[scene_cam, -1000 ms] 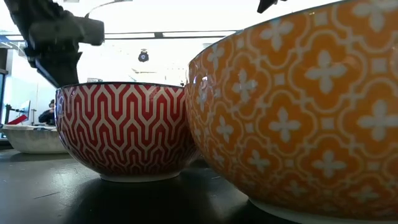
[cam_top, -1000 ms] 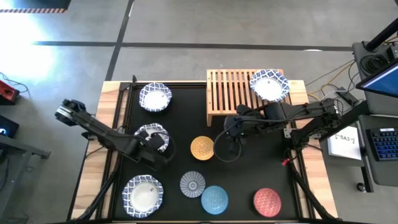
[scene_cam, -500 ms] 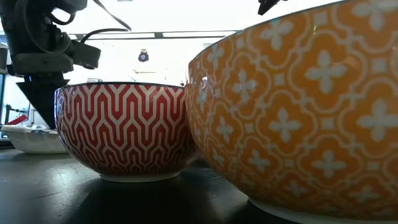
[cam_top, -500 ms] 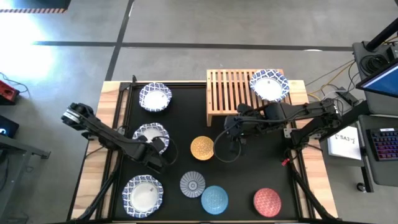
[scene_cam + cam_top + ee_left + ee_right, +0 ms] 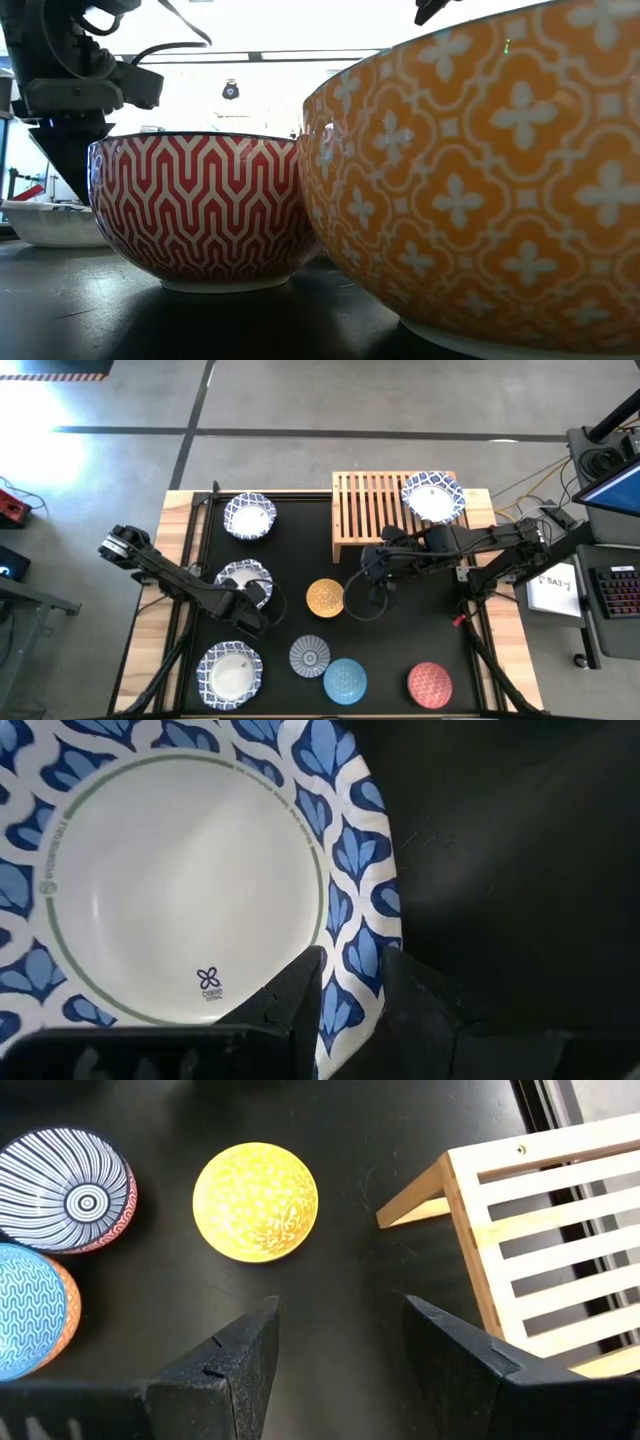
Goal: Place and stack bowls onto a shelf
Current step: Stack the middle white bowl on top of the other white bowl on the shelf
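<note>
Left gripper point(image 5: 350, 985) pinches the rim of a white blue-patterned bowl point(image 5: 243, 578) at mid-left of the counter point(image 5: 300, 560), arm angled low. Right gripper point(image 5: 372, 582) hovers spread beside the slatted wooden shelf point(image 5: 370, 510). One patterned bowl point(image 5: 433, 497) sits shelved; seven remain.

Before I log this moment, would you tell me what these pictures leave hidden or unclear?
- High view: the left gripper and its arm cover part of the middle patterned bowl.
- Left wrist view: that bowl is cut off by the picture's edges.
- Low view: the red bowl and orange bowl block the shelf and most other bowls.
- Right wrist view: only a corner of the shelf shows.
</note>
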`<state>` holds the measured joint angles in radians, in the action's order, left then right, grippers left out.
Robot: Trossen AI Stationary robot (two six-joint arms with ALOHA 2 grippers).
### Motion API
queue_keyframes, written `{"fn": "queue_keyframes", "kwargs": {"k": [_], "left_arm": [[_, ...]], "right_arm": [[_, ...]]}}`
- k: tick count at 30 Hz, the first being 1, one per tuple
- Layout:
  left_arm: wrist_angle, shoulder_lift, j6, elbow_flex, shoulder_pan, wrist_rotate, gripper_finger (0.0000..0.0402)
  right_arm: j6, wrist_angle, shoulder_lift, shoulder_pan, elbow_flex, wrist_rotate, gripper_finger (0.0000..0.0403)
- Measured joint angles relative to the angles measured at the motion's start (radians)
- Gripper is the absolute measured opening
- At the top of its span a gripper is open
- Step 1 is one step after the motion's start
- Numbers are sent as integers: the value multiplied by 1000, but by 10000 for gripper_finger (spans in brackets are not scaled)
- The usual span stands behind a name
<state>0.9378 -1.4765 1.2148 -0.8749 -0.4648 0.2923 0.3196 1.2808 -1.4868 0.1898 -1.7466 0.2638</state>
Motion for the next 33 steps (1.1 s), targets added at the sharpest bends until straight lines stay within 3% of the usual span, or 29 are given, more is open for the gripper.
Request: {"fn": "queue_keyframes", "kwargs": {"k": [6,22,33], "left_arm": [[-9,0,2,-20,0,-75,102],[-18,-23,2,-66,2,-16,141],[-30,-186,-22,-71,3,-27,141]], "right_arm": [[-28,4,0,0,0,0,199],[-32,15,-2,0,1,0,199],[-32,14,-2,0,1,-1,199]]}}
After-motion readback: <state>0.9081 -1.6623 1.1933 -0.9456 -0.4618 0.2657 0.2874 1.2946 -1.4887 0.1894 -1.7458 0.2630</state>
